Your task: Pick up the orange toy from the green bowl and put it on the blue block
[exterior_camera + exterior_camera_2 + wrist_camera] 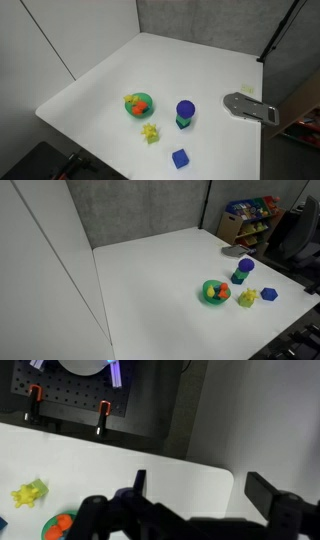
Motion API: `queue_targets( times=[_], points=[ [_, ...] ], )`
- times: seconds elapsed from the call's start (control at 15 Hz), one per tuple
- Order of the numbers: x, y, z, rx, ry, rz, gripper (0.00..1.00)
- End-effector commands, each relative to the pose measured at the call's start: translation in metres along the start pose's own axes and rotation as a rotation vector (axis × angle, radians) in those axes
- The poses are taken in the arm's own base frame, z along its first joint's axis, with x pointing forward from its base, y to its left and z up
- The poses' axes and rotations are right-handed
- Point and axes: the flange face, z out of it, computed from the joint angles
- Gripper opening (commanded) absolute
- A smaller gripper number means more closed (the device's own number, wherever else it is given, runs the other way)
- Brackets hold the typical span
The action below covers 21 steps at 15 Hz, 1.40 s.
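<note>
The orange toy (pixel 143 107) lies in the green bowl (pixel 138 113) with a yellow toy beside it; both also show in the second exterior view, toy (pixel 222 292) and bowl (pixel 210 295). The blue block (pixel 180 158) (pixel 269 294) sits on the white table near its front edge, apart from the bowl. In the wrist view my gripper (pixel 205 490) is open and empty, high above a table corner. The bowl (pixel 48 532) with the orange toy (pixel 63 522) is at the lower left, far from the fingers. The gripper does not show in either exterior view.
A loose yellow toy (pixel 151 133) (pixel 247 299) (pixel 30 493) lies between bowl and block. A taller blue round-topped object (pixel 185 112) (pixel 243 270) stands nearby. A grey flat piece (pixel 250 107) lies at the table edge. A toy shelf (pixel 250 220) stands behind.
</note>
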Motion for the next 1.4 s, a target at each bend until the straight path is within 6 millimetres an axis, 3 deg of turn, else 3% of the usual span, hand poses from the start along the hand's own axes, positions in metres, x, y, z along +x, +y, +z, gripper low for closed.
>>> queue_targets(
  times=[0.0, 0.33, 0.67, 1.07, 1.33],
  points=[
    [0.000, 0.000, -0.001, 0.000, 0.000, 0.000, 1.00],
    [0.000, 0.000, -0.001, 0.000, 0.000, 0.000, 1.00],
    [0.021, 0.008, -0.013, -0.046, 0.023, 0.036, 1.00],
    [0.067, 0.039, -0.038, -0.100, 0.077, 0.104, 1.00],
    [0.106, 0.068, -0.042, -0.127, 0.117, 0.128, 1.00]
  ],
)
